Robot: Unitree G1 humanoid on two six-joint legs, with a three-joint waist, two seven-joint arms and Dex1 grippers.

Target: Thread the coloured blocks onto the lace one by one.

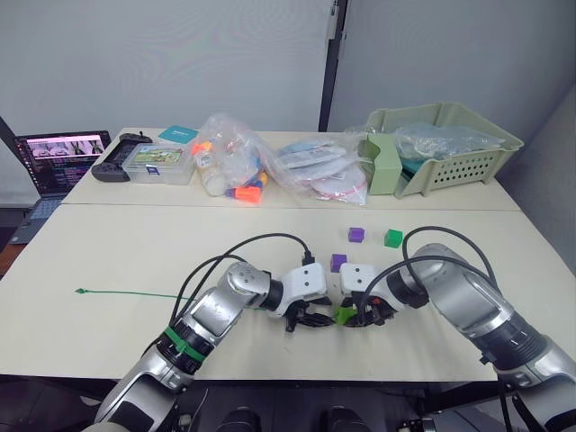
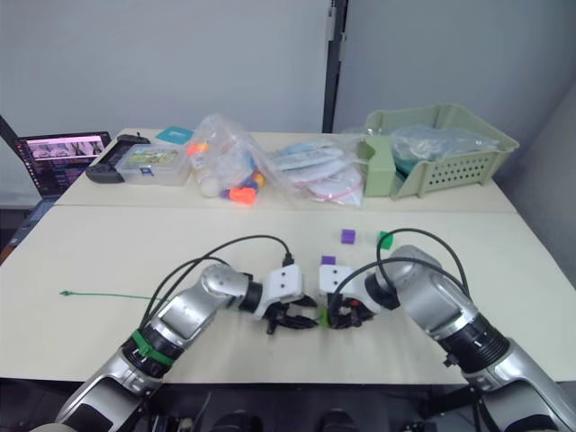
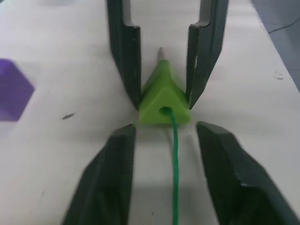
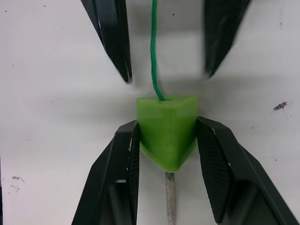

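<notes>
A lime green block [image 4: 166, 110] sits on the table with my right gripper [image 4: 167, 127] shut on its two sides. The green lace [image 4: 153, 47] runs into the block's hole, and its grey tip [image 4: 169, 199] pokes out the far side. My left gripper [image 3: 166, 133] faces the block, open, with the lace [image 3: 174, 164] lying untouched between its fingers. The lace trails left across the table to its far end [image 1: 81, 291]. Two purple blocks [image 1: 356, 234] [image 1: 338, 262] and a dark green block [image 1: 393, 238] lie just beyond the grippers.
On the far table stand a green basket [image 1: 450, 148], clear bags of toy pieces [image 1: 234, 162], a plastic box [image 1: 157, 164] and a black controller [image 1: 112, 166]. A laptop [image 1: 58, 162] is at the far left. Black cables [image 1: 261, 241] loop over both arms.
</notes>
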